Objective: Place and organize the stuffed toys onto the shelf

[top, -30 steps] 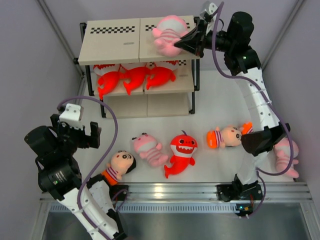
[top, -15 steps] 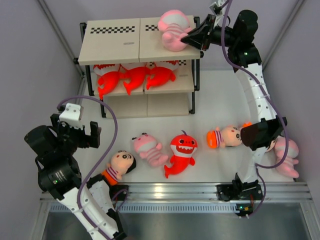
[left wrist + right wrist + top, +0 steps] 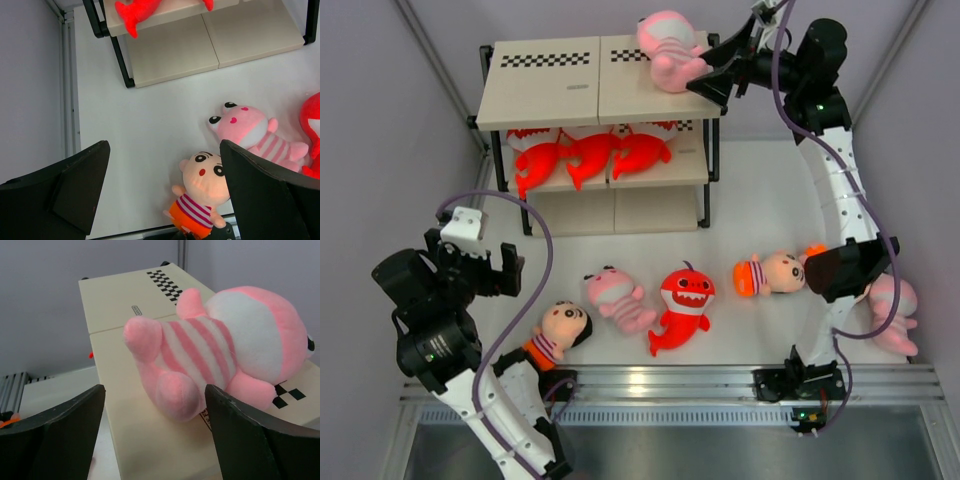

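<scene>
The shelf (image 3: 550, 95) stands at the back of the table. A pink striped baby (image 3: 668, 50) lies on its top board (image 3: 120, 305), near the right rear corner. My right gripper (image 3: 715, 72) is open at the toy's feet; in the right wrist view the baby (image 3: 220, 355) rests on the board between and beyond the spread fingers. Three red sharks (image 3: 590, 155) lie in a row on the middle board. My left gripper (image 3: 470, 270) hangs open over the table's left side, above and left of a boy doll (image 3: 202, 185).
On the table lie a pink baby (image 3: 617, 297), a red shark (image 3: 682, 305), a second boy doll (image 3: 770, 272) and another pink baby (image 3: 892, 310), partly hidden behind the right arm. The shelf's bottom board (image 3: 175, 47) is bare. Grey walls close in on both sides.
My right gripper went from shut on the pink baby to open, leaving it on the top board farther back. The left arm has not moved.
</scene>
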### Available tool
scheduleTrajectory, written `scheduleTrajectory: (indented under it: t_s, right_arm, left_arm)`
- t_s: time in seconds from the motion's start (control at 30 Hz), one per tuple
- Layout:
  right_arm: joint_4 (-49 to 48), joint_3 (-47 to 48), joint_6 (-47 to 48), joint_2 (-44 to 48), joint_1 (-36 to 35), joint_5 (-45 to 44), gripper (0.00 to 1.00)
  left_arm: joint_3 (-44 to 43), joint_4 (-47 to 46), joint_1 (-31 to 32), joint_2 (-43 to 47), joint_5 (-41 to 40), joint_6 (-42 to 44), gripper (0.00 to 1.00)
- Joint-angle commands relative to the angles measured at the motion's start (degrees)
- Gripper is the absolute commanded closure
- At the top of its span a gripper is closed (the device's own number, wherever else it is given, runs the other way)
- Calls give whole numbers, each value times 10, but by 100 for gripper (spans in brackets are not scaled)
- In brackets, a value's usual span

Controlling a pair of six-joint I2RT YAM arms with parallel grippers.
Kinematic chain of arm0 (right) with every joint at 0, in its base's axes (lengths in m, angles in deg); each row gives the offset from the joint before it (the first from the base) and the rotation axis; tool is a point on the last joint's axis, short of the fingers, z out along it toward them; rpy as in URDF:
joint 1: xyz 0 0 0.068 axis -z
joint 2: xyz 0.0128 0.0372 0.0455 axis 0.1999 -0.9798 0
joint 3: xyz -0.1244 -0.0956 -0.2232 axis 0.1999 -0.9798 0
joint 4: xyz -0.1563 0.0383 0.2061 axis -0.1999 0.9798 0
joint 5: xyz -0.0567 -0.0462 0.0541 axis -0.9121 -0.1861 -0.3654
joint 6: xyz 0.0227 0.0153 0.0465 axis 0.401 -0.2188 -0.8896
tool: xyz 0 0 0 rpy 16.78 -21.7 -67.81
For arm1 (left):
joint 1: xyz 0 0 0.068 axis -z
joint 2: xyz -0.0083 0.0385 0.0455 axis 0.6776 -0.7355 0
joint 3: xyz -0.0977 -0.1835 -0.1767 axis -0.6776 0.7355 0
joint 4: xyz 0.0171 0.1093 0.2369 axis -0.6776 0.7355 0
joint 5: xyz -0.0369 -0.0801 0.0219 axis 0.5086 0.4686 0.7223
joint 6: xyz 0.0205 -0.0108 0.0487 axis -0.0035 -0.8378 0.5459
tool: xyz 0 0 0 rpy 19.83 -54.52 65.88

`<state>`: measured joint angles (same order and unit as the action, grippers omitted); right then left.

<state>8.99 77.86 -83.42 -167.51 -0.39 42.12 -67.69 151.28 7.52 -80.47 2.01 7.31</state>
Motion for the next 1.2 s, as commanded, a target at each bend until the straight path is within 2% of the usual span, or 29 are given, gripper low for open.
scheduleTrajectory:
  t_s: [0.0,0.13,0.27,0.3,0.37,0.47,0.63,0.7,0.73,0.87,0.97,1.17]
  right_arm:
    - [-35,1,2,71,4,-15,16]
    - [-42,-30,8,120,1,-75,11]
    - [3,-115,52,197,-30,-196,10]
    - [15,-139,70,240,-44,-224,10]
    - [42,-230,129,285,-98,-315,10]
    - [29,-386,153,406,-190,-407,6]
    - [-3,-642,116,504,-279,-446,3]
    - [9,-694,110,509,-323,-465,5]
    - [16,-729,110,503,-336,-466,10]
    - [70,-764,113,426,-432,-479,21]
    - [19,-810,125,386,-483,-489,25]
    - [-51,-829,142,323,-492,-496,26]
  left_arm:
    - [11,-9,-1,0,10,11,2]
    - [25,-8,-2,6,6,19,2]
    - [42,-9,-2,9,-8,26,2]
    - [46,-9,-2,10,-14,28,2]
    - [58,-9,-2,10,-36,32,2]
    - [100,-9,-2,9,-70,48,3]
    - [155,-8,-1,7,-118,84,4]
    - [169,-8,-2,6,-125,95,4]
    - [180,-8,-2,8,-122,99,4]
    - [197,-9,-2,14,-108,99,4]
    - [203,-9,-2,19,-104,100,4]
    - [209,-7,-1,26,-108,106,4]
